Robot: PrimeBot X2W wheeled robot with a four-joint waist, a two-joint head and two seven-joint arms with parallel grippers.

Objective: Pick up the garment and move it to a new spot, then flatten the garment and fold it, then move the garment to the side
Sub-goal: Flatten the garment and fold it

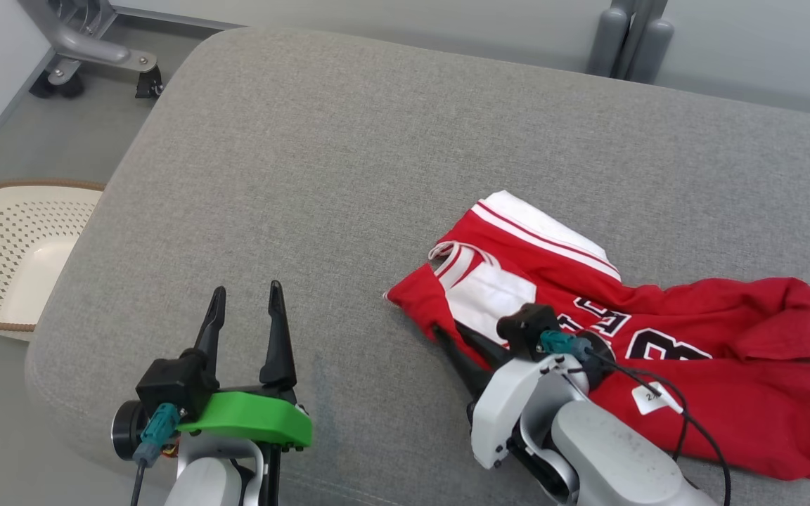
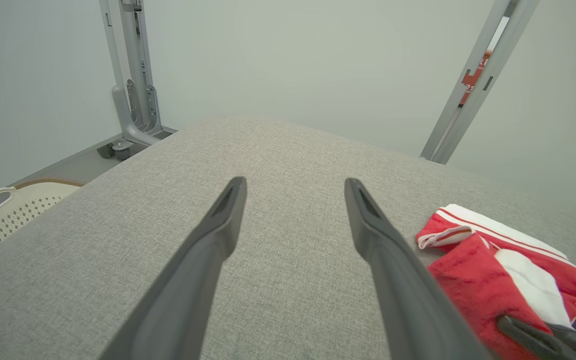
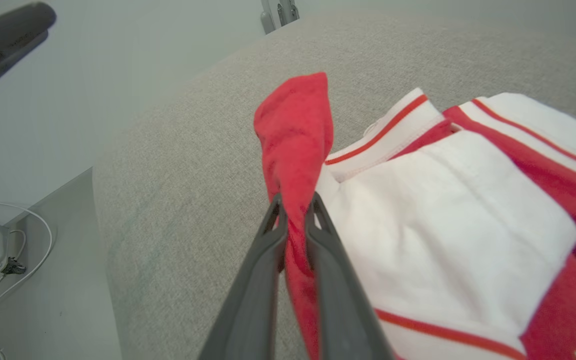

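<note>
Fold of red garment (image 1: 749,414) tight between right jaws; left jaws wide apart

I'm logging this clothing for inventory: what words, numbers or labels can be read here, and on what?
Chest lettering on the red garment: black with white edges, tilted, cut off by folds; no whole word reads.
Large digit beside it: perhaps "3", half folded away.
White tag on the garment: too small to read.
Red mark on the grey post: unreadable.
</note>
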